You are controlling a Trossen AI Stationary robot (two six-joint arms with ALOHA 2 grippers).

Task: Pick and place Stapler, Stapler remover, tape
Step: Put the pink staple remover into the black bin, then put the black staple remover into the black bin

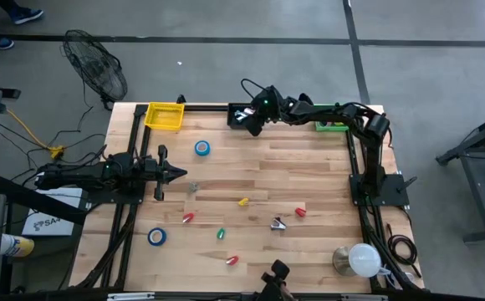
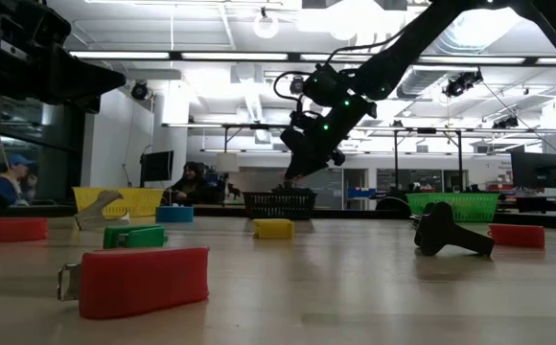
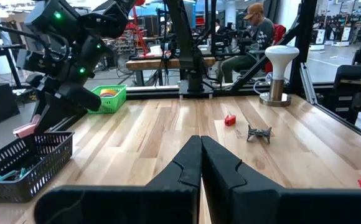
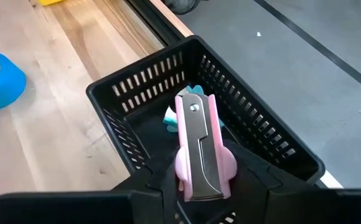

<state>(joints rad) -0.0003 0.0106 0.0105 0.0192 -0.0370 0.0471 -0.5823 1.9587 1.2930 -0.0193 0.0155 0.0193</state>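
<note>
A pink stapler (image 4: 198, 143) remover with metal jaws is in my right gripper (image 4: 202, 180), which hangs over the black mesh basket (image 4: 137, 93) at the table's far edge (image 1: 244, 113). In the low view this gripper (image 2: 307, 158) is above the basket (image 2: 280, 203). Something teal (image 4: 170, 115) lies inside the basket. Two blue tape rolls (image 1: 201, 148) (image 1: 157, 237) lie flat on the table. A dark stapler remover (image 1: 278, 222) rests near the table's middle right. My left gripper (image 1: 176, 173) is shut and waits at the table's left side. My right gripper pinches the pink stapler remover between its two fingers (image 4: 255, 177) at the end nearest the wrist (image 4: 199, 183). The stapler remover lies along the fingers, and its free end (image 4: 193, 102) sticks out past them. It is lifted clear, above the black basket's opening.
A yellow basket (image 1: 165, 115) and a green basket (image 1: 333, 125) stand at the far edge on either side of the black one. Small solid red (image 1: 300, 212), yellow (image 1: 243, 201) and green (image 1: 221, 234) pieces are scattered on the table. A white lamp-like object (image 1: 361, 259) stands at the near right corner.
</note>
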